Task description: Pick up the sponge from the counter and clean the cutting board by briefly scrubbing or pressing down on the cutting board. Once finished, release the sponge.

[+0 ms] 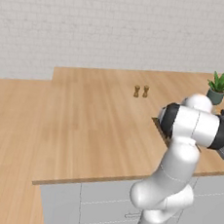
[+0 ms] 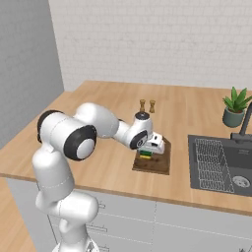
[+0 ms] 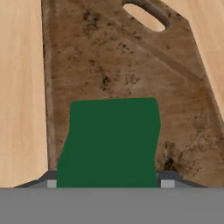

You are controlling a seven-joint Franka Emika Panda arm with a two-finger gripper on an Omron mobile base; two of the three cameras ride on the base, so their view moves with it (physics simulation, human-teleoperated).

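The sponge (image 3: 111, 140) shows its dark green top in the hand view, held between the two fingertips (image 3: 51, 180) of my gripper (image 3: 107, 181), which is shut on it. It rests low on the dark brown cutting board (image 3: 109, 65), whose handle hole is at the far end. In the right base view the gripper (image 2: 147, 151) points down over the board (image 2: 160, 165), and the sponge's (image 2: 145, 155) yellow and green layers sit between its fingers. A corner of the board (image 1: 157, 124) peeks out behind the arm in the left base view. The board lies on the counter (image 2: 108, 123).
A dark sink basin (image 2: 221, 165) with a faucet (image 2: 244, 123) lies just right of the board. A potted plant (image 2: 235, 107) stands behind it. Two small wooden shakers (image 2: 146, 105) stand farther back on the counter. A wide bare counter stretches to the left.
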